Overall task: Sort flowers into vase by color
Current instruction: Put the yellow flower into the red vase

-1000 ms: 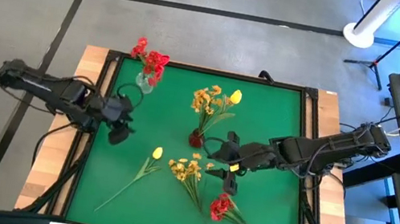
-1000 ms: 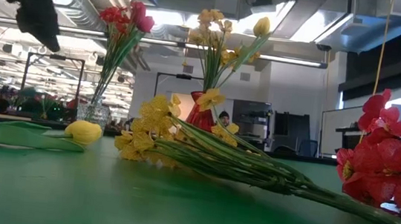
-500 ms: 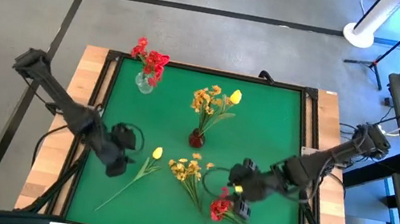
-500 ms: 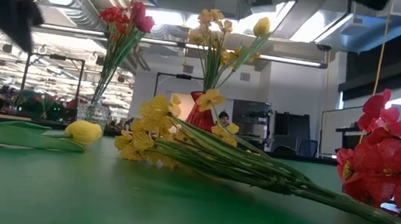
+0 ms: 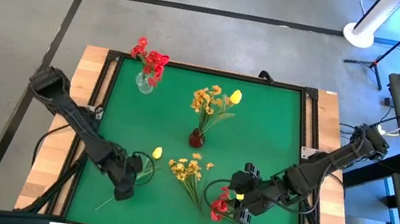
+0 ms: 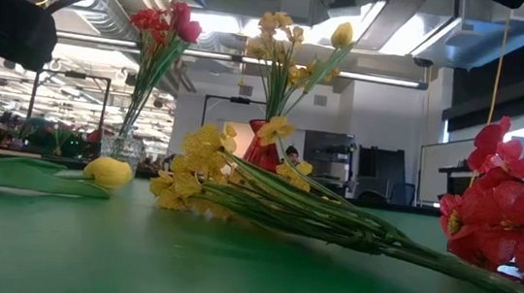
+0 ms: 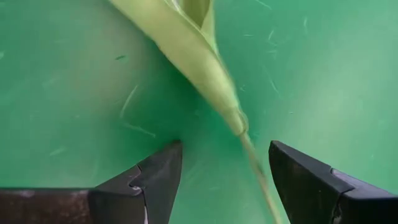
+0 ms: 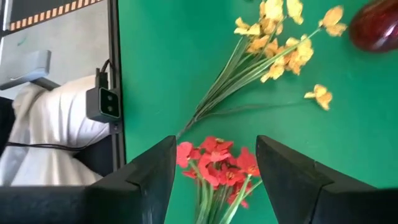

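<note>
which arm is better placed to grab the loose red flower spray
Right. The right gripper hangs open well above the red spray, blossoms below its fingers; the left gripper is over the yellow tulip's stem.

A matt green felt-like mat (image 5: 278,133) covered the table, its nap flecked with pale lint in the left wrist view. Around the mat ran a dull black frame (image 5: 207,71), and outside that showed bare light wooden planks (image 5: 90,85). On the mat, the dark red vase (image 8: 375,23) looked glossy and smooth, while the small clear vase (image 5: 144,82) near the mat's far left corner looked like glass. The red flower spray (image 8: 217,162) had cloth-like petals; the pale green tulip leaf (image 7: 196,43) appeared smooth and plasticky. The left gripper (image 7: 221,177) had matt black fingers.
</note>
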Robot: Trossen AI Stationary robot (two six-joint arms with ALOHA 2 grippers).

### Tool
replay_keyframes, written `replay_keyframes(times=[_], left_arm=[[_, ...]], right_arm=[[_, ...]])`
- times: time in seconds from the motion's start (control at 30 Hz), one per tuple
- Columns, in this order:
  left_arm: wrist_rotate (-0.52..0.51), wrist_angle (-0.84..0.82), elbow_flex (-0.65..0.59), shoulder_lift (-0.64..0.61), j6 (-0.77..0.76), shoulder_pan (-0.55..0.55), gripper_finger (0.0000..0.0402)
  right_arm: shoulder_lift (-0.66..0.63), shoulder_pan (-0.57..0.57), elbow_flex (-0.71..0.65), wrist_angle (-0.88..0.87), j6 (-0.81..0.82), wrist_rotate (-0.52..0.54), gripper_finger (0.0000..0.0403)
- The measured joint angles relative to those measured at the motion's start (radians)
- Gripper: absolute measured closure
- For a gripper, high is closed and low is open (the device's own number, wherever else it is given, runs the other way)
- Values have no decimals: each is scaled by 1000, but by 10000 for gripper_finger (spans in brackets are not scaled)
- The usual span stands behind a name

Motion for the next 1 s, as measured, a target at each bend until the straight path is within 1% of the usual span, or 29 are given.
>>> replay_keyframes(times=[0.2, 0.3, 0.37, 0.43, 0.53, 0.6, 0.63, 0.67, 0.77, 0.9, 0.97, 1.0], left_arm=[[-9, 11, 3, 21, -26, 3, 169], [-34, 2, 3, 18, -47, 2, 188], [-43, -5, 2, 19, -48, 3, 214], [-51, -20, 1, 14, -48, 3, 250], [-66, -39, -1, 9, -48, 4, 315], [-82, -74, 13, 10, -43, 5, 365], [-103, -100, 32, 12, -35, 5, 382], [-124, -138, 59, 13, -23, 6, 389], [-219, -308, 165, 8, 8, 3, 392], [-409, -524, 334, -9, 39, -27, 397], [-524, -582, 407, -25, 63, -46, 397], [-585, -582, 432, -35, 86, -55, 398]], right_arm=[[0, 0, 0, 0, -7, 16, 183], [0, 0, 0, -1, -8, 35, 183], [0, 0, 0, -1, -8, 40, 183], [0, 0, 0, -1, -16, 40, 183], [0, 0, 0, 6, -37, 41, 183], [0, 0, 0, 6, -52, 42, 183], [0, 0, 0, 6, -59, 47, 183], [0, 0, 0, 6, -63, 57, 183], [0, 0, 0, 6, -68, 77, 183], [0, 0, 0, 7, -80, 79, 183], [0, 0, 0, 9, -84, 84, 183], [0, 0, 0, 9, -84, 86, 183]])
